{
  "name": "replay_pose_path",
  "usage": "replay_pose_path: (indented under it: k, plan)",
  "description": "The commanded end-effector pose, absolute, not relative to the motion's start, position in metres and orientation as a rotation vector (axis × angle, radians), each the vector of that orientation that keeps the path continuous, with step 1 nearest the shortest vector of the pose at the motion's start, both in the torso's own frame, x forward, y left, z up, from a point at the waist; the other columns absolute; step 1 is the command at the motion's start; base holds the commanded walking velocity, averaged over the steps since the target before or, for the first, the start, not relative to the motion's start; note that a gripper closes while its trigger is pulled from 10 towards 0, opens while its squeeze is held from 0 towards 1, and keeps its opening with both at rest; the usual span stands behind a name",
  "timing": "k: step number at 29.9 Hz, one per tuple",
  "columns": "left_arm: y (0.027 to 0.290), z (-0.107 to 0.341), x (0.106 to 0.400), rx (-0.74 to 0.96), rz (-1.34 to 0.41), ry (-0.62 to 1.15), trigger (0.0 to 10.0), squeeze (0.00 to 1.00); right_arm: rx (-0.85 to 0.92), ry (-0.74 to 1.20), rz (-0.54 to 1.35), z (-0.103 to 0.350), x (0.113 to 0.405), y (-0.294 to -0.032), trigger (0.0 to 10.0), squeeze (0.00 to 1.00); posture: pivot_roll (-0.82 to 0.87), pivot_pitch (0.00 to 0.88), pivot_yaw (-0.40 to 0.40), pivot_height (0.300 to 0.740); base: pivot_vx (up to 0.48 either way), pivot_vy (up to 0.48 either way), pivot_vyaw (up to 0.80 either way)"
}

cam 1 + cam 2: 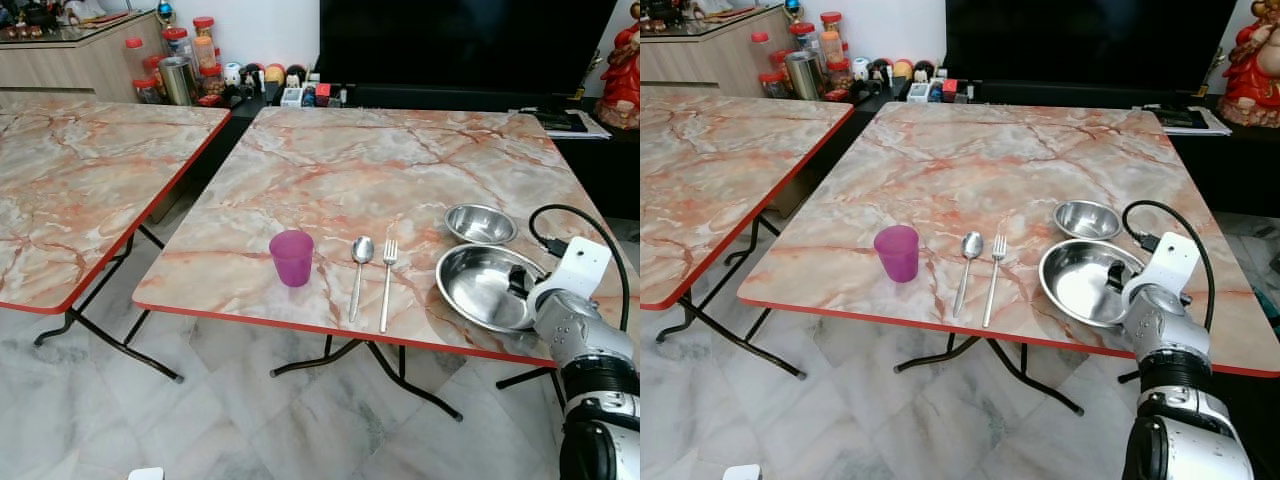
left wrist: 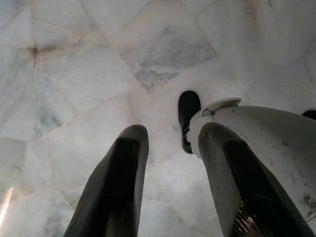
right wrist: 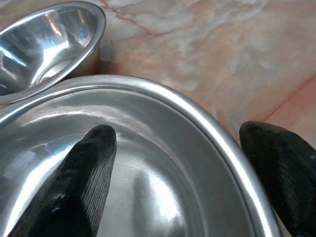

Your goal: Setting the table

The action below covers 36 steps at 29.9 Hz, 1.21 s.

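Observation:
Near the front edge of the marble-patterned table stand a purple cup, a spoon and a fork side by side. To their right lies a wide steel bowl, with a small steel bowl just behind it. My right gripper is open and straddles the wide bowl's right rim, one finger inside and one outside. The small bowl sits close beyond. My left gripper hangs open over the floor, holding nothing.
A second marble table stands to the left across a narrow gap. Behind are a low shelf with jars, a dark TV, papers and a red figurine. The floor is marble tile.

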<state>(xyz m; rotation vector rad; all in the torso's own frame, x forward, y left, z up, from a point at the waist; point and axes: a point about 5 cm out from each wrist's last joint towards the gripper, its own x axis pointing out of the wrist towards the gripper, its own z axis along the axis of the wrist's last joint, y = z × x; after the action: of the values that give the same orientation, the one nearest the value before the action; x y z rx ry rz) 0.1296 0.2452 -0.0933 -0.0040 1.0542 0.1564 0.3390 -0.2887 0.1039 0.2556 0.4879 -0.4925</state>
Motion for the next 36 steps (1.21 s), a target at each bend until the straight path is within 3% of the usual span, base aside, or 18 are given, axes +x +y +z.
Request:
replay_pose_path:
  k: [1,3,4,6,7,36]
  plan:
    - [0.249,-0.093,0.129,0.013,0.153,1.065,10.0,0.00,0.274,0.495,-0.502,0.100,0.338,-0.288,10.0,0.00,-0.03,0.000,0.021,0.732,0.000,0.000,0.00]
    - [0.249,-0.093,0.129,0.013,0.152,1.065,10.0,0.00,0.276,0.492,-0.504,0.101,0.338,-0.288,10.0,0.00,-0.03,0.000,0.020,0.732,0.000,0.000,0.00]
    - [0.249,-0.093,0.129,0.014,0.152,1.065,10.0,0.00,0.277,0.489,-0.503,0.102,0.338,-0.288,6.5,0.00,-0.03,0.000,0.020,0.732,0.000,0.000,0.00]
    - [0.249,-0.093,0.129,0.015,0.151,1.065,10.0,0.00,0.279,0.486,-0.503,0.102,0.338,-0.288,6.5,0.00,-0.03,0.000,0.020,0.732,0.000,0.000,0.00]
    - [0.249,-0.093,0.129,0.015,0.151,1.065,10.0,0.00,0.282,0.481,-0.501,0.103,0.339,-0.288,0.0,0.00,-0.03,0.000,0.020,0.732,0.000,0.000,0.00]
    - [0.248,-0.093,0.129,0.015,0.140,1.074,10.0,0.00,0.324,0.458,-0.449,0.114,0.345,-0.278,0.0,0.00,-0.04,0.000,0.021,0.732,0.000,0.000,0.00]
